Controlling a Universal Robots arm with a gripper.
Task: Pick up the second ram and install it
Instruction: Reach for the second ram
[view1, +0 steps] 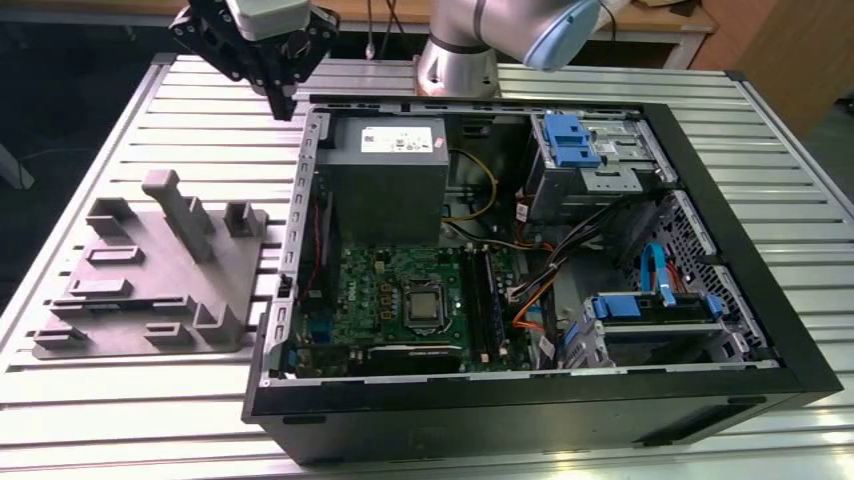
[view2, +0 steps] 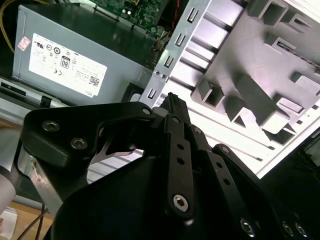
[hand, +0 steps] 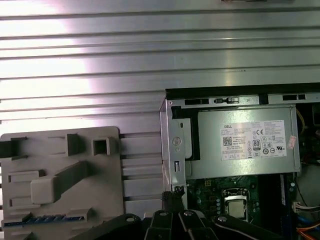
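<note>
Gripper (view1: 283, 108), clenched and empty, held above case (view1: 534, 410) corner, well apart from ram (hand: 44, 219), apparently lodged in tray (hand: 100, 190) slot. Risk: ram missed, tray struck, if approached with fingers unopened.

Silver arm (view1: 461, 45), blue joint cap (view1: 563, 35), black bolted tool (view1: 283, 105)
</note>
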